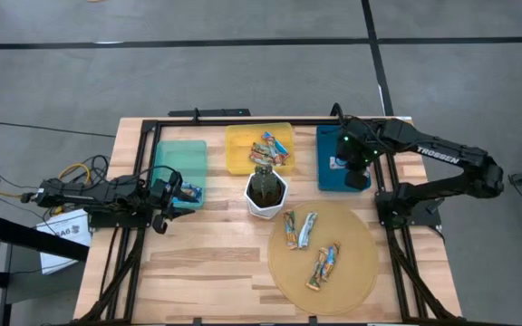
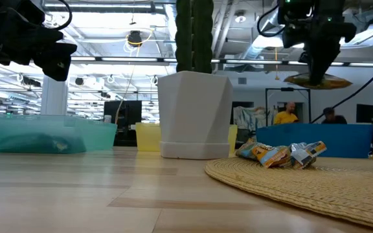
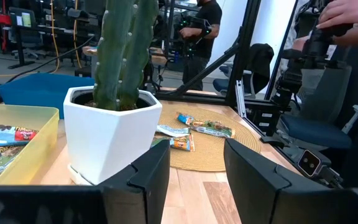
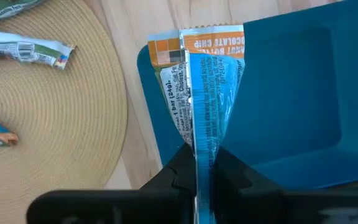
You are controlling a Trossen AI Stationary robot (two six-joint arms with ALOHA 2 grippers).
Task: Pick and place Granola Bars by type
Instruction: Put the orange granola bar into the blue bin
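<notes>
Blue tray (image 1: 333,163) under the right gripper (image 4: 196,163), which is clamped on a blue-and-orange bar (image 4: 205,87).
Yellow tray (image 1: 243,149) holds several bars (image 1: 273,149); the teal tray (image 1: 179,163) holds at least one at its near corner, where the left gripper (image 1: 172,193) hovers with fingers apart and nothing between them. Four more bars (image 1: 308,243) lie on the round woven mat (image 1: 356,281), beside the white cactus pot (image 1: 265,192).
</notes>
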